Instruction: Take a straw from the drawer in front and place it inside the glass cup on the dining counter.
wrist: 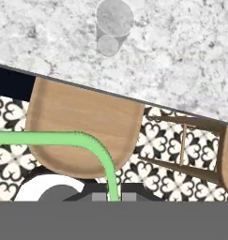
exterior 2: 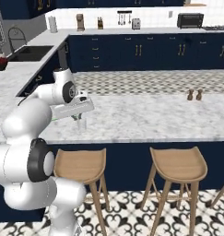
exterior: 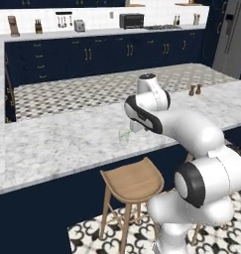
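Green straw (wrist: 82, 140) is riding pinched between the fingers (wrist: 113, 197) near the glass cup (wrist: 114, 21) on the marble counter (wrist: 181, 51), needing centring over its rim before lowering.

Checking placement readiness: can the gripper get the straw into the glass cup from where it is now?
Probably yes. The gripper holds the straw above the stool, just off the dining counter, and the glass cup stands open-topped with nothing between them.
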You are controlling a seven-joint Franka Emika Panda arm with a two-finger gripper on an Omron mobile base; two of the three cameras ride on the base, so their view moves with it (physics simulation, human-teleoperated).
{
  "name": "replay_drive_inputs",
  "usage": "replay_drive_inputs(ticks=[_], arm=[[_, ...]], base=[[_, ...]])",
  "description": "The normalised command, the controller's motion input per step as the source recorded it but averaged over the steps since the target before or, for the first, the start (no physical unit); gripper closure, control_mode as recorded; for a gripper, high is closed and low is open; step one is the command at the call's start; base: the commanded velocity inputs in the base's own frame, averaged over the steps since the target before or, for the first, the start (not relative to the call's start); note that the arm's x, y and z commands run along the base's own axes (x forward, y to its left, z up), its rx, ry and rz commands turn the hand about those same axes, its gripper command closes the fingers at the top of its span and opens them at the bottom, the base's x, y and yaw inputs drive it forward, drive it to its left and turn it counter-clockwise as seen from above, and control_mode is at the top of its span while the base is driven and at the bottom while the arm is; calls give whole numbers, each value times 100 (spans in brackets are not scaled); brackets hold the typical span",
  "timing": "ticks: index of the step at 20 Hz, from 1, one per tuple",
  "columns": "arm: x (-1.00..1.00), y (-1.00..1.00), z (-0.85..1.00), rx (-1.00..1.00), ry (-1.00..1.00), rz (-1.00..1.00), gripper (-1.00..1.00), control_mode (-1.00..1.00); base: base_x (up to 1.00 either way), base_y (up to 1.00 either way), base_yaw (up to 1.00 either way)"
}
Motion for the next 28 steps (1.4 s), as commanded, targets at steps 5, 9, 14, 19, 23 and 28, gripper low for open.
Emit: replay_drive_inputs(ticks=[5, 9, 14, 19, 23, 28], arm=[[0, 0, 0, 0, 0, 0, 100, 100], [0, 0, 0, 0, 0, 0, 100, 100], [50, -4, 0, -11, -7, 0, 100, -100], [31, -13, 0, -29, -17, 0, 100, -100], [17, -1, -1, -39, -23, -2, 100, -100], [18, 8, -14, -41, -22, -6, 100, -100]], base=[[100, 5, 0], [95, 0, 0], [0, 0, 0], [0, 0, 0], [0, 0, 0], [0, 0, 0]])
